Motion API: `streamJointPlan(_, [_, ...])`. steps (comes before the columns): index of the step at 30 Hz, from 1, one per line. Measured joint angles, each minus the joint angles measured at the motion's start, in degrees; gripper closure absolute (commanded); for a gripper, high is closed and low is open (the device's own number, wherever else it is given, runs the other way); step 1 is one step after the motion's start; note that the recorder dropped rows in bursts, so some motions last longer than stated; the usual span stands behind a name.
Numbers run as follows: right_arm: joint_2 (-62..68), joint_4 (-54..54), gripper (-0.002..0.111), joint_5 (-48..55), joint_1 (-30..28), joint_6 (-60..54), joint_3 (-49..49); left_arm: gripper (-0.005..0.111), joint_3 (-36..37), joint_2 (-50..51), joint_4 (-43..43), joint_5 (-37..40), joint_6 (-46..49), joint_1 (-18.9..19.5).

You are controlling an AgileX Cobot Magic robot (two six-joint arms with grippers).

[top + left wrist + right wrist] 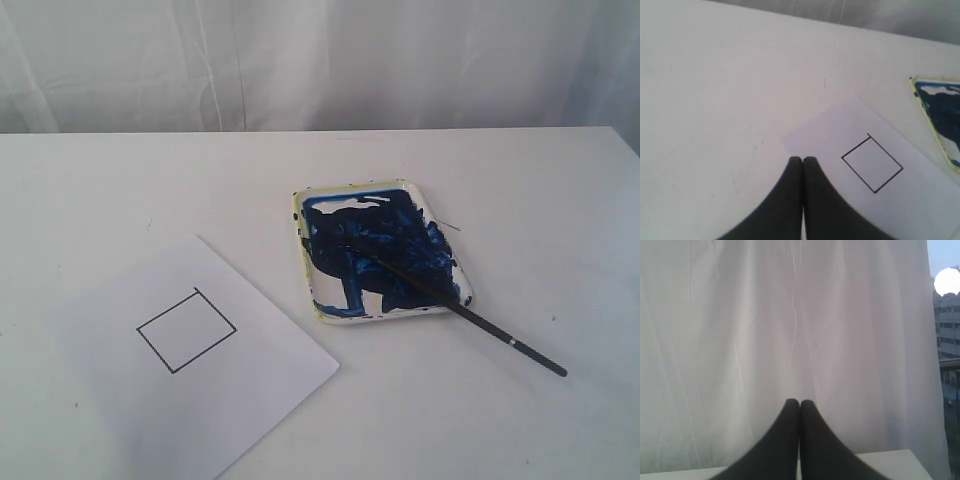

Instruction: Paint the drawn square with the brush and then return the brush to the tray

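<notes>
Left gripper (803, 159) and right gripper (799, 401) both pressed together, empty. Square (186, 330) plain white inside thin black lines. Brush (470, 318) lies tip in blue-smeared tray (302, 265).

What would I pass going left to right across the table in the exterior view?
drawn square on its paper sheet → tray → handle of the brush, sticking out past the tray's right side
</notes>
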Motion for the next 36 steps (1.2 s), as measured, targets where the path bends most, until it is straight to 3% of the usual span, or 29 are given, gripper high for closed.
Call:
streamJointPlan(8, [12.4, 0.0, 0.108, 1.7, 0.0, 0.0, -8.2, 0.106, -12.8, 17.7, 0.0, 9.1, 7.1, 0.0])
streamJointPlan(11, [17.2, 0.0, 0.108, 1.7, 0.0, -0.2, -11.0, 0.096, -16.8, 23.9, 0.0, 10.9, 10.3, 0.0])
streamJointPlan(15, [24.0, 0.0, 0.108, 1.3, 0.0, -3.1, -13.7, 0.071, -19.5, 31.1, -0.9, 12.0, 17.0, 0.0])
streamJointPlan(20, [32.0, 0.0, 0.108, -0.5, 0.0, -4.5, -14.3, 0.057, -20.9, 39.0, -4.0, 12.3, 20.0, 0.0])
streamJointPlan(26, [42.3, 0.0, 0.108, 1.4, 0.0, -6.3, -16.4, 0.054, -23.6, 48.8, -7.2, 12.4, 25.3, -1.4])
streamJointPlan(36, [56.9, 0.0, 0.108, 5.8, 0.8, -12.6, -21.9, 0.054, -25.0, 60.5, -8.9, 7.4, 42.3, -2.5])
